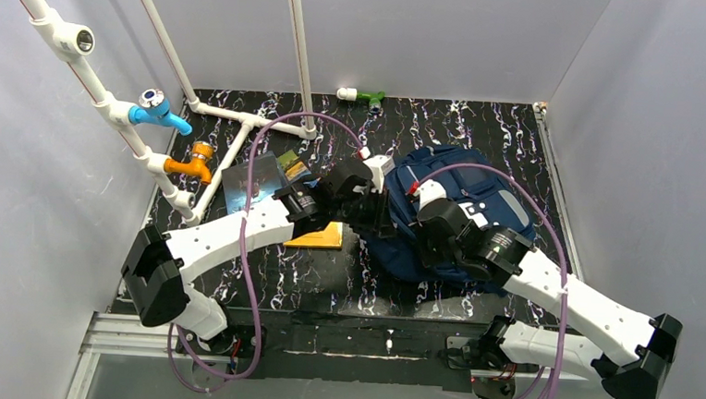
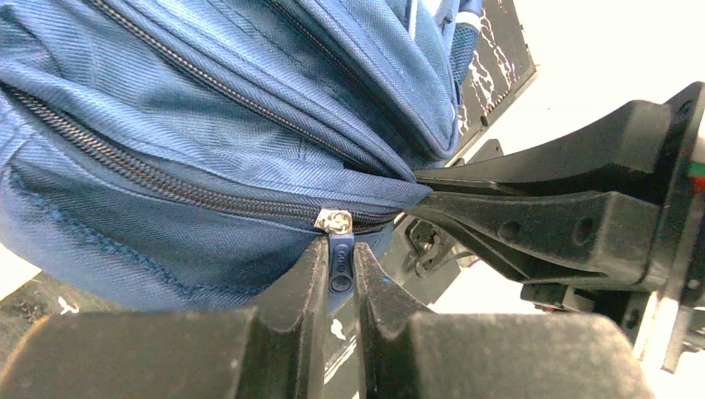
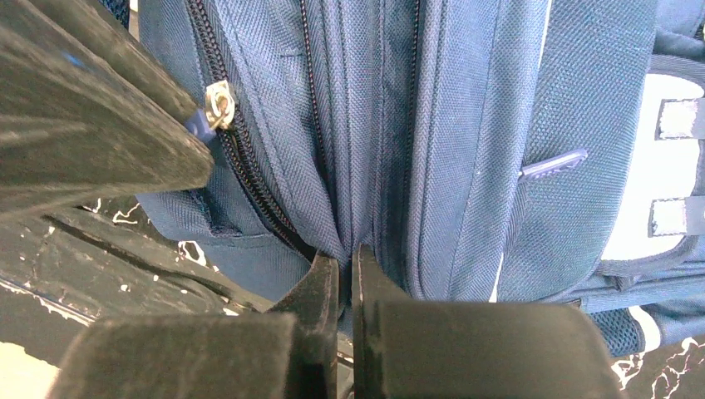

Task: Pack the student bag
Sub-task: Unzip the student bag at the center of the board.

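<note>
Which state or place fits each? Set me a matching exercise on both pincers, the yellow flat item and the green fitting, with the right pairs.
Things:
1. left pincer
2. right pincer
3. yellow flat item
4. green fitting

States or places:
A. pinching a fold of the student bag
B. at the far edge of the table
C. clamped on the zip pull
D. flat on the table, left of the student bag

Pairs: 1-C; 2-A; 3-D; 4-B

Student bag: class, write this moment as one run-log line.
left jaws: shut on zip pull | right jaws: shut on student bag | phase: zip grasp
</note>
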`<state>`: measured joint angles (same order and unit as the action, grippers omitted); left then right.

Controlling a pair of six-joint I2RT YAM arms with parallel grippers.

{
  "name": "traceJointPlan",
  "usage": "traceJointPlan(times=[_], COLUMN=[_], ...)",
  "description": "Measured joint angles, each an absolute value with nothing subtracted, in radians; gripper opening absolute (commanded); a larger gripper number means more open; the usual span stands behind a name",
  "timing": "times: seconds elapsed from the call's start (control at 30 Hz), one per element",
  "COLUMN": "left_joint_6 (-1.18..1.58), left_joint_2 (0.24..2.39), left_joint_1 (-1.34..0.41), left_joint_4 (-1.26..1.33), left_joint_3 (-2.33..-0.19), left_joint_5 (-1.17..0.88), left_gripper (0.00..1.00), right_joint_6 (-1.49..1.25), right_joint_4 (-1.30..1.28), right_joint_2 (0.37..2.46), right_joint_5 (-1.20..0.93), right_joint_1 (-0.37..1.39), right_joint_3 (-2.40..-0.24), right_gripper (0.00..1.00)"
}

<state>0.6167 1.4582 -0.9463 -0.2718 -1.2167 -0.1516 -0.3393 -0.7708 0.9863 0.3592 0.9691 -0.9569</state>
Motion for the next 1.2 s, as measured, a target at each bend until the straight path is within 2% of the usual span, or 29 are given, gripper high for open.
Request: traceJointPlan(times=[0.13,0.43,0.57,0.63,0.7,0.8,0.83,0.9,0.97,1.0,1.07,1.2], left_joint_6=[0.645,0.623,0.588,0.585,0.591,0.603,0.605,0.603,0.583,0.574,0.547,0.503], left_joint_2=[1.457,1.454,1.473,1.483,1.498,1.508,1.508,1.508,1.503,1.494,1.457,1.347], left_joint_1=[-0.908,-0.800,-0.772,-0.767,-0.775,-0.801,-0.808,-0.822,-0.830,-0.830,-0.828,-0.827], left_joint_4=[-0.323,-0.384,-0.358,-0.334,-0.308,-0.276,-0.270,-0.253,-0.237,-0.233,-0.242,-0.270], left_joint_3=[-1.230,-1.246,-1.261,-1.261,-1.261,-1.249,-1.243,-1.223,-1.189,-1.168,-1.109,-1.028], left_joint_5=[-0.183,-0.009,-0.020,-0.060,-0.117,-0.183,-0.199,-0.233,-0.248,-0.248,-0.237,-0.197], left_gripper=[0.00,0.00,0.00,0.00,0.00,0.00,0.04,0.26,0.42,0.48,0.52,0.60], right_joint_6=[-0.338,-0.483,-0.517,-0.513,-0.495,-0.460,-0.448,-0.433,-0.422,-0.417,-0.403,-0.349], right_joint_4=[-0.772,-0.912,-0.974,-0.988,-0.984,-0.965,-0.959,-0.942,-0.933,-0.933,-0.925,-0.831], right_joint_2=[1.007,0.974,0.879,0.849,0.844,0.857,0.871,0.896,0.915,0.924,0.937,0.951], right_joint_5=[0.345,0.459,0.487,0.480,0.458,0.439,0.439,0.439,0.443,0.443,0.435,0.332], right_joint_1=[0.969,0.977,0.976,0.976,0.976,0.976,0.976,0.976,0.976,0.976,0.976,0.979], right_joint_3=[-0.957,-0.975,-0.974,-0.974,-0.974,-0.976,-0.978,-0.979,-0.981,-0.986,-0.996,-1.000], right_gripper=[0.01,0.01,0.29,0.39,0.42,0.38,0.34,0.32,0.38,0.42,0.51,0.61])
